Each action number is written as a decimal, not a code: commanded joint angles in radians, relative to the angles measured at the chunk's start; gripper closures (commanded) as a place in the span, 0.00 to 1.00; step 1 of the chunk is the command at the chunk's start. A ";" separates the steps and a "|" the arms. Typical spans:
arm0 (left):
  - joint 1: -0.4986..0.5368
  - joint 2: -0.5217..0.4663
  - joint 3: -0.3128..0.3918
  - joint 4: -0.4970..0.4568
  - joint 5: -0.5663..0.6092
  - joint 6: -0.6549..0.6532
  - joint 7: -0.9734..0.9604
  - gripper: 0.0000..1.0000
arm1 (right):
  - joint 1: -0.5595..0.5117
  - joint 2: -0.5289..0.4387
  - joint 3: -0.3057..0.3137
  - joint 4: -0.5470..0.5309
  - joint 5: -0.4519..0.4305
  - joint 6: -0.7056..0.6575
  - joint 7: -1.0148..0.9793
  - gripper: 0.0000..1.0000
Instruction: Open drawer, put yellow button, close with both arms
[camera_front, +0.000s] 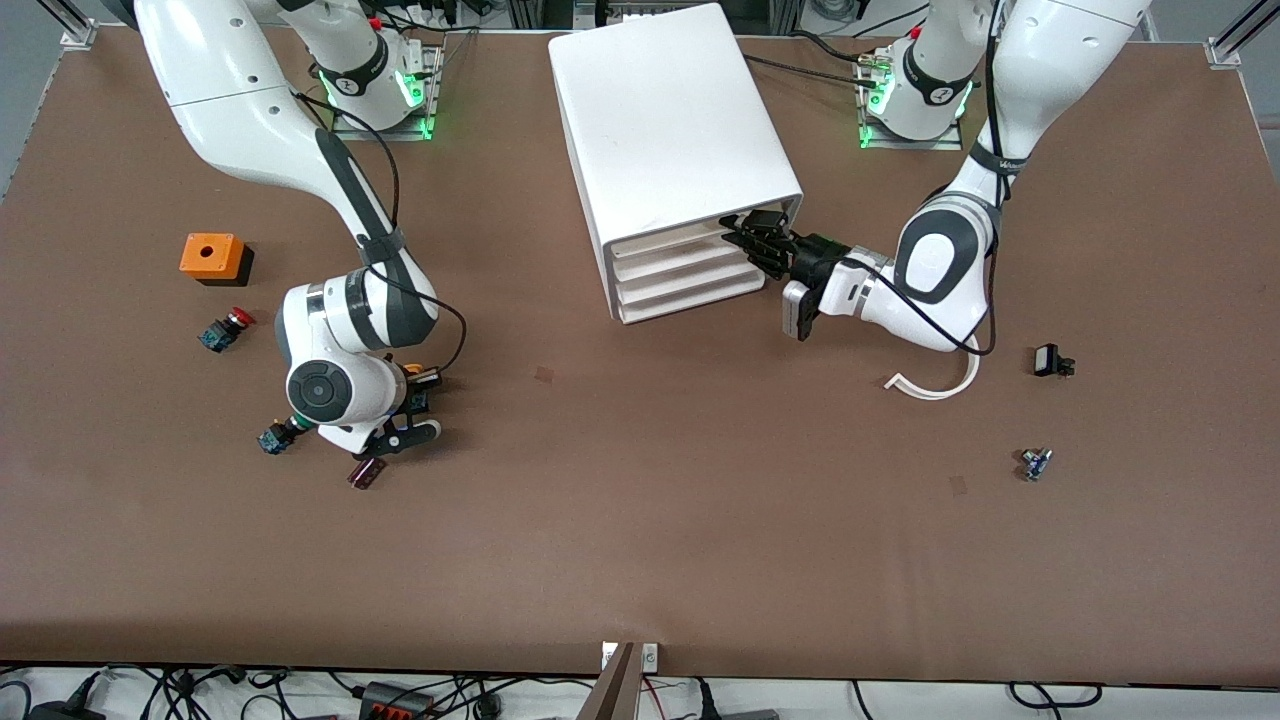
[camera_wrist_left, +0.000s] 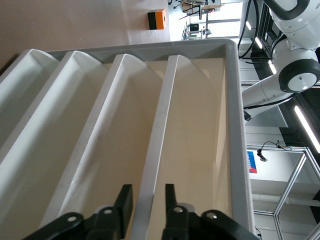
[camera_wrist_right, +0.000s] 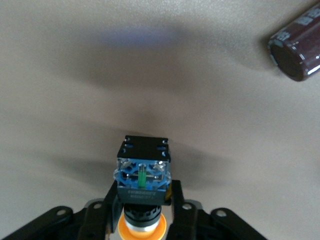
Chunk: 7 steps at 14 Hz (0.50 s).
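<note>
My right gripper (camera_front: 414, 404) is shut on the yellow button (camera_wrist_right: 143, 176), holding its black and blue body with the yellow-orange cap (camera_wrist_right: 142, 228) toward the wrist. It holds the button low over the table toward the right arm's end. A bit of the yellow button (camera_front: 412, 372) shows in the front view. My left gripper (camera_front: 752, 240) is at the front of the white cabinet (camera_front: 670, 130). Its open fingers (camera_wrist_left: 123, 202) straddle the front lip of the uppermost drawer (camera_wrist_left: 162, 130) without pinching it. The drawer sits closed, level with the three below.
Near my right gripper lie a dark cylinder (camera_front: 366, 473), a green-capped switch (camera_front: 275, 436), a red-capped switch (camera_front: 225, 330) and an orange box (camera_front: 212, 257). Toward the left arm's end lie a curved white strip (camera_front: 940, 385) and two small parts (camera_front: 1050, 361) (camera_front: 1036, 463).
</note>
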<state>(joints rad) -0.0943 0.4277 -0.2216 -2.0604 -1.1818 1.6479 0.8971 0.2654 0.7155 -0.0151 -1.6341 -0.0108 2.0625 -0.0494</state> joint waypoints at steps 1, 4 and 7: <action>-0.007 0.005 0.001 0.005 -0.021 0.003 0.028 0.94 | -0.002 -0.001 0.006 0.020 0.011 -0.010 0.002 0.94; -0.001 0.037 0.005 0.061 -0.007 0.004 0.016 0.98 | -0.003 -0.019 0.006 0.065 0.011 -0.019 -0.017 1.00; 0.005 0.103 0.031 0.165 0.019 0.003 0.011 0.98 | 0.000 -0.064 0.007 0.109 0.011 -0.022 -0.015 1.00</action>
<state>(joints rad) -0.0921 0.4583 -0.2106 -2.0086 -1.1836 1.6470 0.9275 0.2655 0.6928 -0.0147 -1.5513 -0.0108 2.0616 -0.0510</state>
